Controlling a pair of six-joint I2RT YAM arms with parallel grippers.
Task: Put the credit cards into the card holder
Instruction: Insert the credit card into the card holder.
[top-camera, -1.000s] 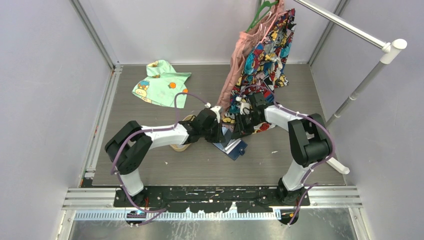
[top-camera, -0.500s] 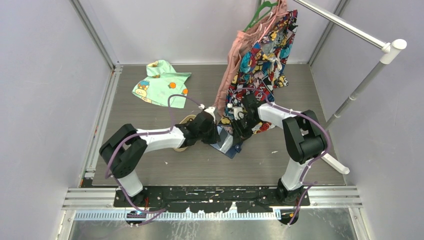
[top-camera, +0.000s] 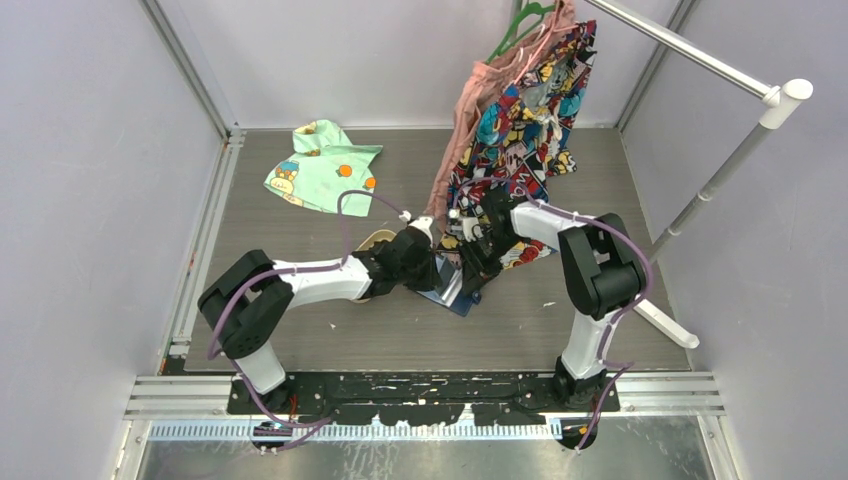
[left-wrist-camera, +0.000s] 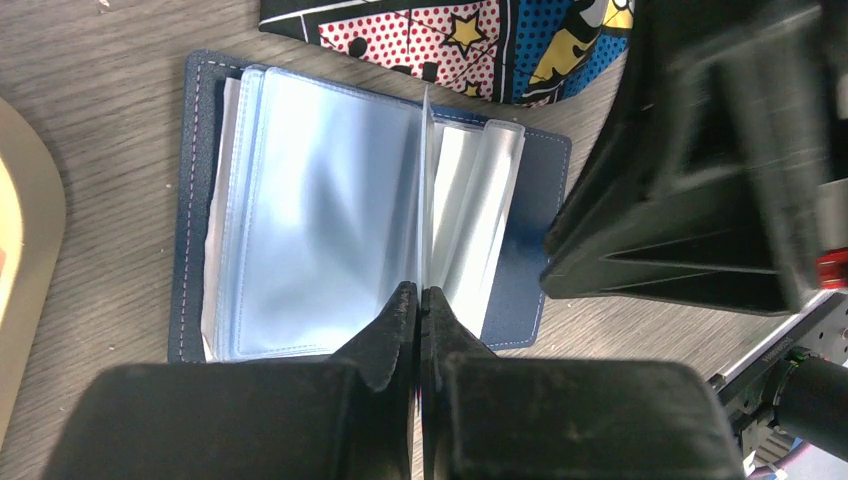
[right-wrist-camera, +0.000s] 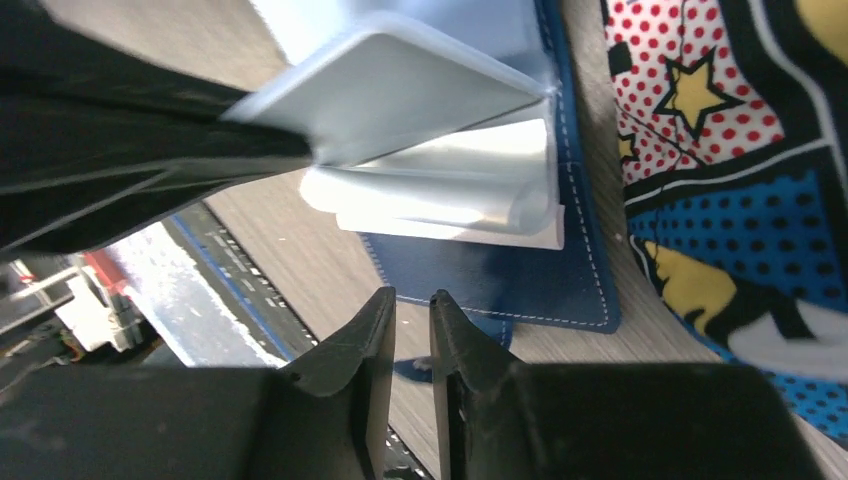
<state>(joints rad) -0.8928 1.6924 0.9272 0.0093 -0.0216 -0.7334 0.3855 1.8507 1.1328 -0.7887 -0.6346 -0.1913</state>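
**Inspector:** Where is the task's item lying?

**Assessor:** The small navy-blue, leather-like folding card holder (left-wrist-camera: 195, 200) is lying open on the grey wood-grain tabletop (left-wrist-camera: 100, 80). It is around the middle and a little toward the near edge. Its far edge is just beside the hem of the hanging comic-print garment (left-wrist-camera: 480, 40). The tan oval tray (left-wrist-camera: 25, 250) is sitting near it on the left. No credit cards are showing clearly in any view.

**Inspector:** And the jaws?

**Assessor:** The left jaws are pressing together on one pale, glossy pocket leaf (left-wrist-camera: 424, 180), pinching its near edge and standing it upright over the spine. The right jaws are hanging just beside the holder's right side, a narrow slit apart, with nothing showing between them.

**Inspector:** What are you flagging?

**Assessor:** Three risks, in my judgement.
- The leaf is looking thin and slick, so any pull or twist is risking it slipping free and the pocket falling shut.
- The holder is lying loose, so lifting on the leaf is risking dragging the whole wallet toward the garment hem.
- The two arms are working very near each other, so a card approaching from the right is risking a knock against the left jaws or a buckled leaf.
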